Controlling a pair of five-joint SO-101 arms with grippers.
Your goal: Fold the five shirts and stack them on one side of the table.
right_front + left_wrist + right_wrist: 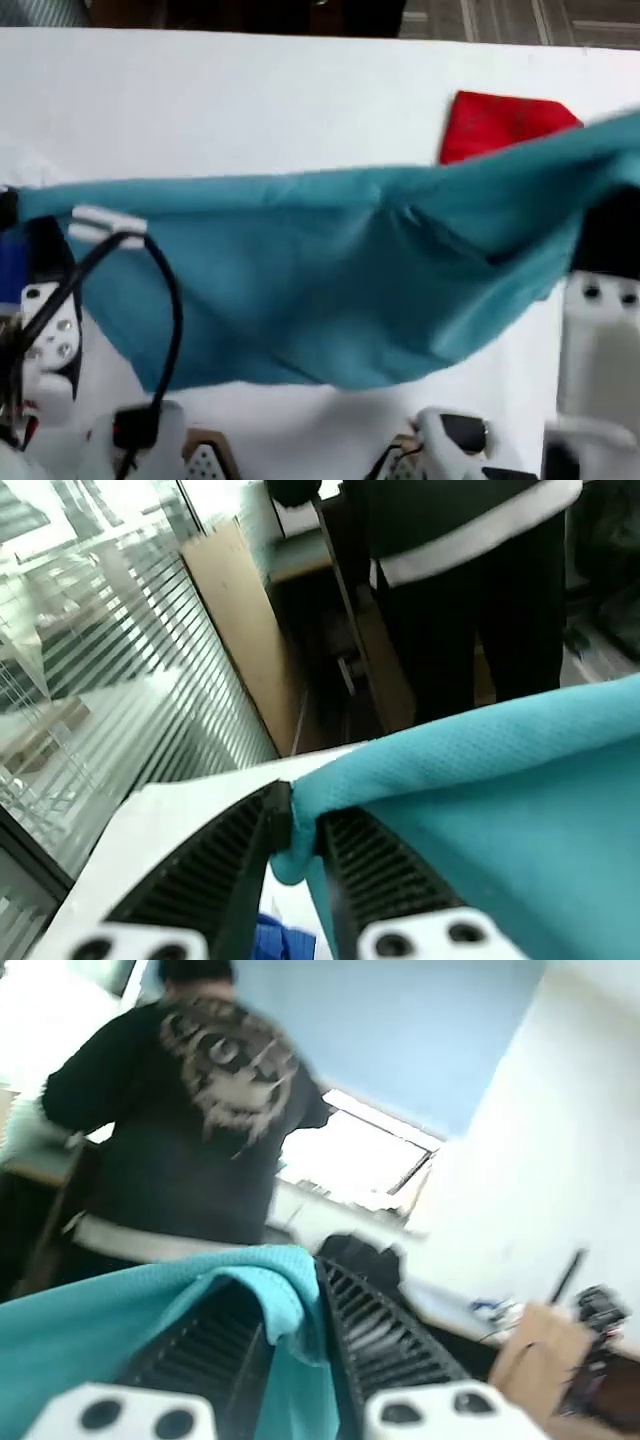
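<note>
Teal shirt (330,290) aloft, red shirt (495,125) behind

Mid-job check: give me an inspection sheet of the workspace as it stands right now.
Surface: white table.
Job's things: teal shirt held up off the table, stretched between the two arms; red shirt folded, lying on the table behind it, toward the far right.
Clutter: blue patch at the high view's left edge, too hidden to identify.
Grippers: left pincer shut on a corner of the teal shirt; right pincer shut on another corner.
Cables: black cable loops in front of the teal shirt.
Surroundings: window blinds beyond the table.
</note>
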